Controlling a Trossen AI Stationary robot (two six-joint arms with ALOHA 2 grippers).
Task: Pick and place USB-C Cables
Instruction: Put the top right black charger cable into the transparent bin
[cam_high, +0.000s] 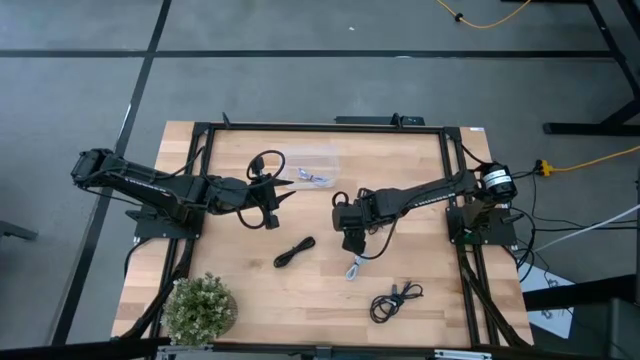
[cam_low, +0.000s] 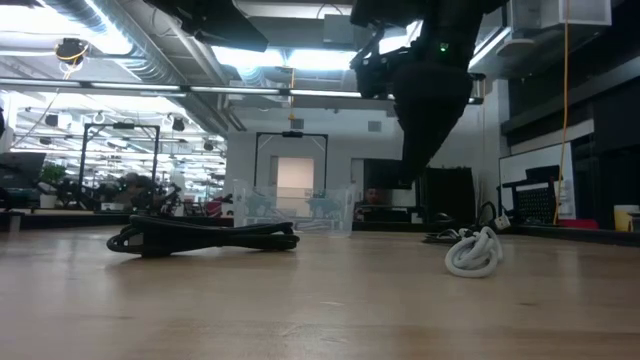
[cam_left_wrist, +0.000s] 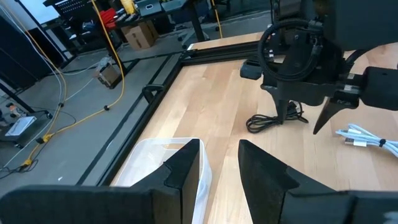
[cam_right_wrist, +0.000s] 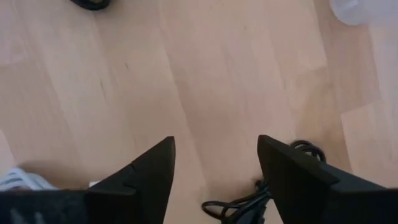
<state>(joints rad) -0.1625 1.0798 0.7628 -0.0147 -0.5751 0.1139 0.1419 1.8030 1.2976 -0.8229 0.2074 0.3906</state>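
The right gripper (cam_high: 352, 243) is held a little over half open and empty above mid-table, with the white cable (cam_high: 357, 266) lying just near of it. The left gripper (cam_high: 270, 205), narrowly parted, hangs over the clear box (cam_left_wrist: 163, 163). The cable (light, limp, probably springy) is best pinched across its bundled middle; the black cables (cam_high: 294, 252) lie left and near-right.

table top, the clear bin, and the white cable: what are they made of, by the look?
Table top: pale wood, butcher-block style; plank seams and grain show, low sheen.
Clear bin: probably thin transparent plastic; wood shows through it.
White cable: likely a smooth rubbery or plastic jacket, slightly glossy, loosely bundled; could be braided, too small to tell.
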